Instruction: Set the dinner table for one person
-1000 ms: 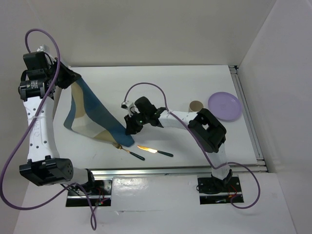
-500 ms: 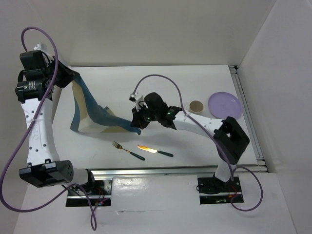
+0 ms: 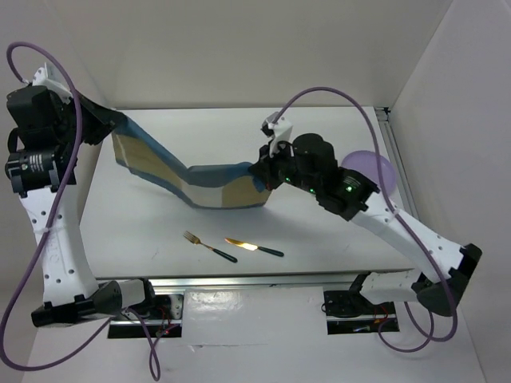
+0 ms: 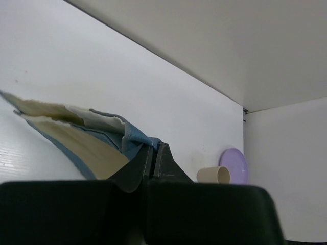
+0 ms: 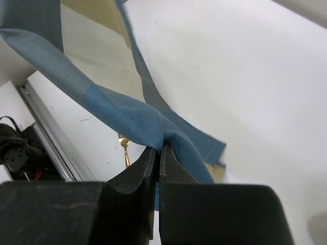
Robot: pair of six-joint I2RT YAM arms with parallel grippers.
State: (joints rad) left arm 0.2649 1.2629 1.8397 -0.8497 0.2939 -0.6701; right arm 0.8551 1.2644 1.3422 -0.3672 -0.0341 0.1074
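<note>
A blue-and-tan placemat hangs stretched in the air above the white dinner table. My left gripper is shut on its left corner, seen in the left wrist view. My right gripper is shut on its right corner, seen in the right wrist view, where the blue cloth drapes over the fingertips. A gold fork and a gold knife, both dark-handled, lie near the table's front edge. A lilac plate sits at the right, partly hidden by my right arm.
A tan cup lies beside the lilac plate in the left wrist view; my right arm hides it in the top view. Silver rails run along the front and right table edges. White walls enclose the back and sides.
Both grippers have lifted and pulled apart: the right one moved right and back with its corner, the left one up and left. The placemat went from hanging down from the left gripper to hanging between both grippers.
</note>
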